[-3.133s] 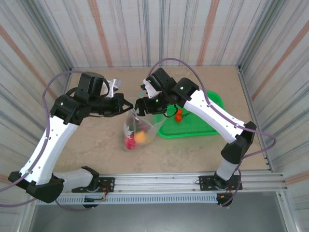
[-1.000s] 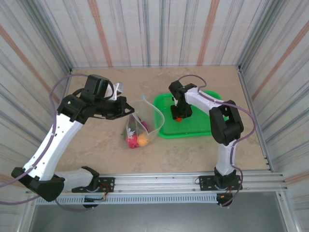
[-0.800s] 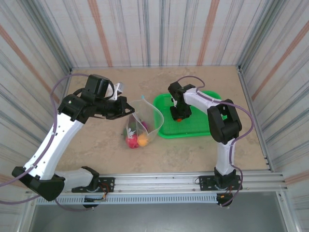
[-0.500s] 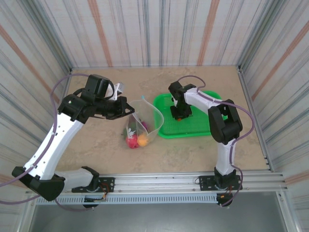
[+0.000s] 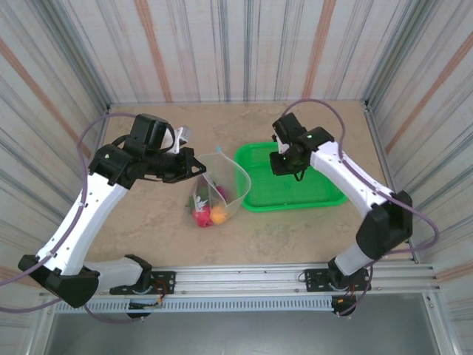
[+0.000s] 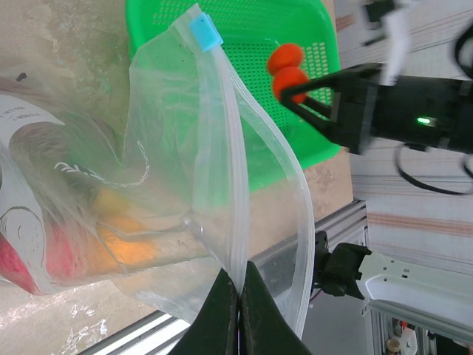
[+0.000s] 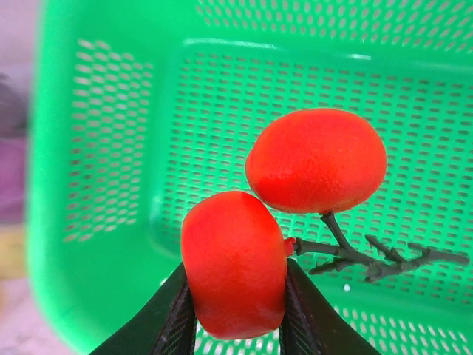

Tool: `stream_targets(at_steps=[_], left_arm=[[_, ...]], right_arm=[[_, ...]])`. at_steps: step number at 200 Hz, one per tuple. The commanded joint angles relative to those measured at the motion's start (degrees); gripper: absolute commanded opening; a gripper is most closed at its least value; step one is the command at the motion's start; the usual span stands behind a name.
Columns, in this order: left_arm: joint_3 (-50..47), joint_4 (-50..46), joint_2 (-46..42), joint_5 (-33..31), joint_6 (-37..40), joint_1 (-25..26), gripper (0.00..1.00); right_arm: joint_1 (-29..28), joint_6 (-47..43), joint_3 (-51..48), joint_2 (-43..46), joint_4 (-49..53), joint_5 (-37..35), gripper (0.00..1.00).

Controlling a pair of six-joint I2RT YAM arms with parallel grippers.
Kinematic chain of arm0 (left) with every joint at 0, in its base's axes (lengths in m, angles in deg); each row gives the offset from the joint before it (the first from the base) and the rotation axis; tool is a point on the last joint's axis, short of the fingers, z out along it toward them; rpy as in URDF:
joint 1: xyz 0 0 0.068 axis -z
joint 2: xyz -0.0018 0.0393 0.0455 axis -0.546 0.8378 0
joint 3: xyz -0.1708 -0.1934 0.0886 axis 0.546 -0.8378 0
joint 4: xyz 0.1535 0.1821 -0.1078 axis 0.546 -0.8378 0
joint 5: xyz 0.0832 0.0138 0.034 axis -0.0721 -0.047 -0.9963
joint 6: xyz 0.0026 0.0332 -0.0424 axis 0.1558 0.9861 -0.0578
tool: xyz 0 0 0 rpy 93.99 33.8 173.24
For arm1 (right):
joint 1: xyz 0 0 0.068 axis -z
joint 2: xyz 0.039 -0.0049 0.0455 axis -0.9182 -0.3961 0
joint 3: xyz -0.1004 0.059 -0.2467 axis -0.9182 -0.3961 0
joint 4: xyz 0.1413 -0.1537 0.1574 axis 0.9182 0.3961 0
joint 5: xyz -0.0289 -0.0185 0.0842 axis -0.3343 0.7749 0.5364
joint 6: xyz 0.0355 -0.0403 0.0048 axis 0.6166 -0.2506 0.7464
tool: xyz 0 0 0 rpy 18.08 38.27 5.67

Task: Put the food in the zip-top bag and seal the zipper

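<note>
The clear zip-top bag (image 5: 222,185) stands open on the table with red and orange food (image 5: 208,214) in its bottom. My left gripper (image 6: 239,285) is shut on the bag's whitish zipper (image 6: 222,126) strip and holds the mouth up. The light-blue slider (image 6: 205,32) sits at the strip's far end. My right gripper (image 7: 236,296) is shut on one of two orange-red toy fruits (image 7: 235,270) joined by a dark twig, and the second fruit (image 7: 316,160) hangs beside it. This pair hangs above the green basket (image 7: 103,148), right of the bag's mouth.
The green mesh basket (image 5: 325,194) lies right of the bag, touching its side. Striped walls close in the table at the back and on both sides. A metal rail (image 5: 244,279) runs along the near edge.
My right gripper has closed on the orange-red fruit and risen out of the basket, with the arm swung out to the right. The left arm and the bag have stayed put.
</note>
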State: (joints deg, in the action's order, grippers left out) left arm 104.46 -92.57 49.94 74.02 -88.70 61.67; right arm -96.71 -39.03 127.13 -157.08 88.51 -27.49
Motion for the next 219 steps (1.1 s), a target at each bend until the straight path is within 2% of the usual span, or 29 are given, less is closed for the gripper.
stream_targets(at_steps=[1,30,56,88,106,118,128,219], left_arm=[[0.15,0.68,0.07,1.41,-0.86,0.13,0.0],[-0.11,1.37,0.57,2.53,-1.7,0.16,0.0],[-0.09,1.65,0.6,2.72,-2.1,0.18,0.0],[-0.9,2.64,0.42,3.16,-2.9,-0.22,0.0],[-1.36,3.01,0.24,3.63,-3.29,-0.45,0.0],[-1.32,3.26,0.22,4.04,-3.41,-0.51,0.0],[-1.16,3.21,0.06,4.06,-3.42,-0.46,0.0],[-0.37,1.96,-1.33,3.27,-2.58,-0.51,0.0]], right_arm=[[-0.28,1.74,5.24,5.23,3.66,6.17,0.29],[-1.08,2.71,12.86,6.33,2.36,22.06,0.31],[-2.74,7.35,18.25,4.98,-2.35,36.75,0.32],[-4.03,17.67,16.04,4.2,-12.62,49.29,0.33],[-4.15,26.21,10.42,5.32,-23.18,54.67,0.32],[-4.38,32.8,5.16,6.19,-33.14,57.21,0.33],[-4.82,35.97,2.35,6.38,-37.63,58.35,0.33],[-7.54,35.42,-10.12,4.44,-41.5,57.51,0.32]])
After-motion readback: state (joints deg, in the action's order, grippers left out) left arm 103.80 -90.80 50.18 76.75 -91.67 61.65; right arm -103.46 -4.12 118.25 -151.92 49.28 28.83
